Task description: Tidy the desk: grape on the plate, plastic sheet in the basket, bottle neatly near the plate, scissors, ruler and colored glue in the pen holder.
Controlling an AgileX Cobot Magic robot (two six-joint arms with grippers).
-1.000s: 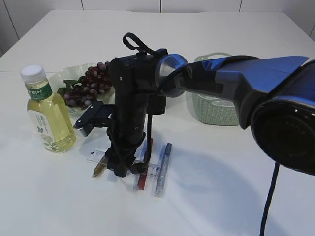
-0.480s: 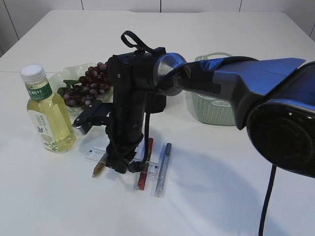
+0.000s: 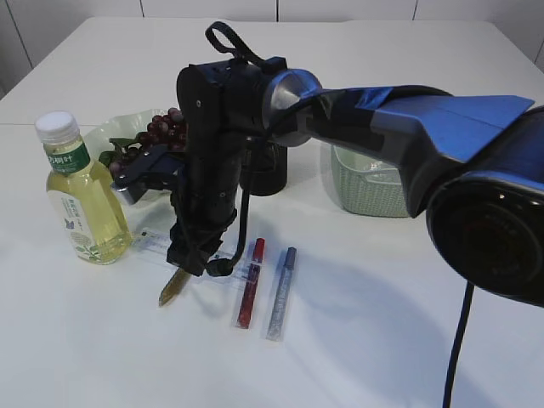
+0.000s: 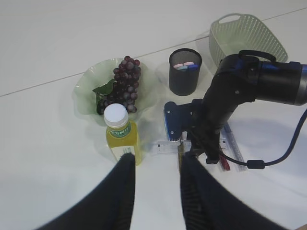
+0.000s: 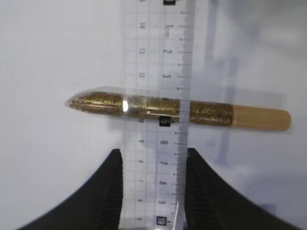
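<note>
My right gripper [image 5: 153, 153] is shut on the clear ruler [image 5: 158, 62] and holds it just above the table. A gold glitter glue pen [image 5: 211, 113] lies crosswise under the ruler. In the exterior view the right gripper [image 3: 194, 262] holds the ruler [image 3: 149, 242] over the gold glue [image 3: 172, 289]. The red glue [image 3: 248, 282] and blue glue [image 3: 280, 293] lie to its right. The bottle [image 3: 81, 191] stands left, by the plate [image 3: 106, 132] that holds the grapes [image 3: 161, 132]. My left gripper [image 4: 154, 165] is open and empty, high above the table. Scissors and plastic sheet are not visible.
The black pen holder [image 4: 185, 72] stands behind the right arm with pink and blue items inside. The green basket [image 4: 247, 36] stands to its right. The right arm [image 4: 230, 110] reaches across the middle of the table.
The right gripper has moved left and up with the ruler, whose right end is still over the red glue pen. The gold glue now shows more fully.
</note>
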